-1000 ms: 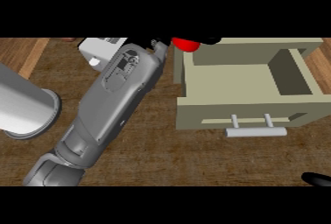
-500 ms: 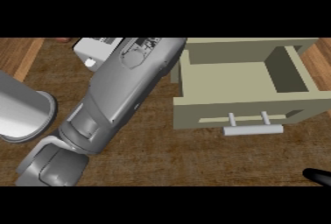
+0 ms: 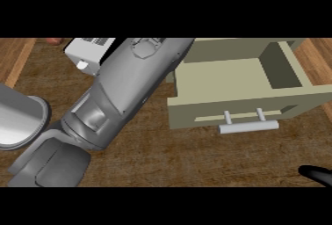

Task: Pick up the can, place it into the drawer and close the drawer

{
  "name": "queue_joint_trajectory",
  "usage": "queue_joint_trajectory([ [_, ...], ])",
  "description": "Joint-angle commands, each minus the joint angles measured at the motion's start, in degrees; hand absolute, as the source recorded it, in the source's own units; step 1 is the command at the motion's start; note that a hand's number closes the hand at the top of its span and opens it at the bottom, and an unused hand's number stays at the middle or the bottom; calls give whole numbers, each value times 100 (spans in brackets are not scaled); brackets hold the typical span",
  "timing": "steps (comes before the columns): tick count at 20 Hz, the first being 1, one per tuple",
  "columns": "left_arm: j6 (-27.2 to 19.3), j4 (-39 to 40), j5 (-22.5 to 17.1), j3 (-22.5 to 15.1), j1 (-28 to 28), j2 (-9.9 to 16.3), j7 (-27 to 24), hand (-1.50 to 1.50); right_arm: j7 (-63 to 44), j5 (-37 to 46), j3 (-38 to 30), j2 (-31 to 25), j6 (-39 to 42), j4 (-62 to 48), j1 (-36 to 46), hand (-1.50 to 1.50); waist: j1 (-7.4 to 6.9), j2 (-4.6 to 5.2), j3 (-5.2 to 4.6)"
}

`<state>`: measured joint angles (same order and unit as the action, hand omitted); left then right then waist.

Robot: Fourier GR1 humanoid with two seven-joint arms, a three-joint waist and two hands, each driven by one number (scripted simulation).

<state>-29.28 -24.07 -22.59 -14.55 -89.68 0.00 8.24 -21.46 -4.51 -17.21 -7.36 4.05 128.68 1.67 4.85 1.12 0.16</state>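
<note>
Counter: we see a brown wood-grain counter (image 3: 194, 162), matt and streaked, with a lighter plank strip (image 3: 16, 57) along its nine o'clock edge.
Drawer: a pale cream box drawer (image 3: 227, 110) stands pulled open at two o'clock; it has flat, smooth walls, square corners and a bare floor inside.
Handle: a light grey bar handle (image 3: 248, 126) on two short posts sits on the drawer's front face.
Left forearm: our grey left forearm (image 3: 123, 96) runs from seven o'clock up to twelve o'clock; it is smooth and rounded with a dull metallic sheen, and its upper end overlaps the drawer's back left corner in the view.
Left hand: it lies beyond the top edge, so we cannot tell how its fingers stand or what they hold.
Right hand: only a black tip of our right hand (image 3: 318, 175) shows at five o'clock, over the counter and well apart from the drawer; we cannot tell whether its fingers are open or curled.
Can: we cannot find it in the head view, neither on the counter nor in the drawer.
White box: a white block with a barcode-like label (image 3: 89, 52) lies at eleven o'clock, just beside the forearm.
Cylinder: a large, shiny grey round body (image 3: 19, 118) sits at nine o'clock.
</note>
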Motion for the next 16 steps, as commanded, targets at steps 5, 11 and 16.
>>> queue_joint_trajectory([
  [5, -629, 443, -355, -325, -135, 0, -301, -150, -195, -82, 62, -116, 49, 118, 159, -150, 174, 28, 5],
  [11, -711, 700, -458, -360, -341, 0, -389, -150, 45, 397, 116, -401, 146, -74, 324, -150, 99, 42, 3],
  [16, -867, 657, -836, -253, -295, 0, -523, -150, 518, 798, 475, -522, 367, -176, 415, -150, 202, 88, 10],
])
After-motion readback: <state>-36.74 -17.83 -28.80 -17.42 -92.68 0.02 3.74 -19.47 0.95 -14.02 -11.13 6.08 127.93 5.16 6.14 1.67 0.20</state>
